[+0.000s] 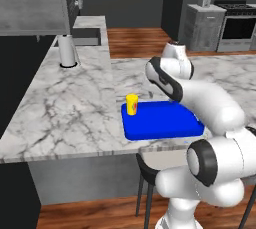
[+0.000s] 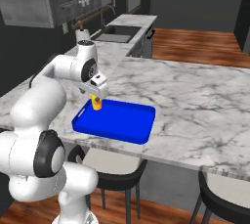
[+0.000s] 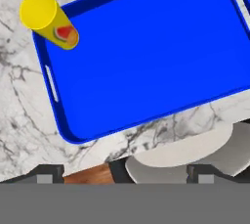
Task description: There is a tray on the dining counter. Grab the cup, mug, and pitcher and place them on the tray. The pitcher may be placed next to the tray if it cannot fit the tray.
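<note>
Our pincer hangs above the tray with its two dark tips spread wide apart and nothing between them; in the right base view we see the pincer high over the middle of the tray, off to the side of the cup. In the left base view the hand itself is hidden behind our own arm, so we cannot judge it from there. The yellow cup stands upright inside the tray, tucked into one corner, with its red-orange mark facing the hand camera. From the left base view the cup sits at the tray's far left corner, touching the blue floor and just beside the low rim. Apart from the cup, the blue floor of the tray carries nothing. The tray lies flat on the white marble counter near its front edge, and the counter stretches away to the right in the right base view. Under the counter edge a dark stool with a pale seat stands below the tray, and a second stool stands further right. At the far end of the counter we see a sink with a tap. Further back stands a stove.
</note>
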You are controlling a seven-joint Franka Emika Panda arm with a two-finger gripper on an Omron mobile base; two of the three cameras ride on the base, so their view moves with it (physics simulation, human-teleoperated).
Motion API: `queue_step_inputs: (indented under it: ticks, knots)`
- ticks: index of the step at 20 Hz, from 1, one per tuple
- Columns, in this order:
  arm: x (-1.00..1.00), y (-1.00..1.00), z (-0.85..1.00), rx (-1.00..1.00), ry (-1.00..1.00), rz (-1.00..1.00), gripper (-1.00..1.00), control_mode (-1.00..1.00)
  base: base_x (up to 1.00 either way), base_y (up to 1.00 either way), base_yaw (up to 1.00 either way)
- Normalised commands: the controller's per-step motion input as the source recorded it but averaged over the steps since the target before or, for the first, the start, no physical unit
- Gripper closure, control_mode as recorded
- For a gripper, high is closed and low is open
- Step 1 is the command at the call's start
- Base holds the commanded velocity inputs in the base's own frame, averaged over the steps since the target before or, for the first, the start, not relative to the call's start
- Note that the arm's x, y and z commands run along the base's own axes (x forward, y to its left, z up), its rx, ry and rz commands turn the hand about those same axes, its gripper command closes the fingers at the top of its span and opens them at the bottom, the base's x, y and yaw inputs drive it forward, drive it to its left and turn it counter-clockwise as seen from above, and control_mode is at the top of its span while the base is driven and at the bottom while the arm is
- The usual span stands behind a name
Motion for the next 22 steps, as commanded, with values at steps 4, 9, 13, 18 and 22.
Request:
queue_step_inputs:
  ticks: [4,9,13,18,22]
  knots:
    - [-1.0,-0.12,0.03,-0.01,0.0,0.17,-1.0,-1.0,0.0,0.0,0.0]
    - [-1.0,-0.05,0.0,0.0,0.0,0.17,-1.0,-1.0,0.0,0.0,0.0]
    - [-1.0,-0.03,0.0,-0.01,0.0,0.14,-1.0,-1.0,0.0,0.0,0.0]
    - [-0.8,-0.05,0.0,-0.02,0.0,0.1,-1.0,-1.0,0.0,0.0,0.0]
    - [-0.58,-0.03,0.0,-0.03,0.0,0.08,-1.0,-1.0,0.0,0.0,0.0]
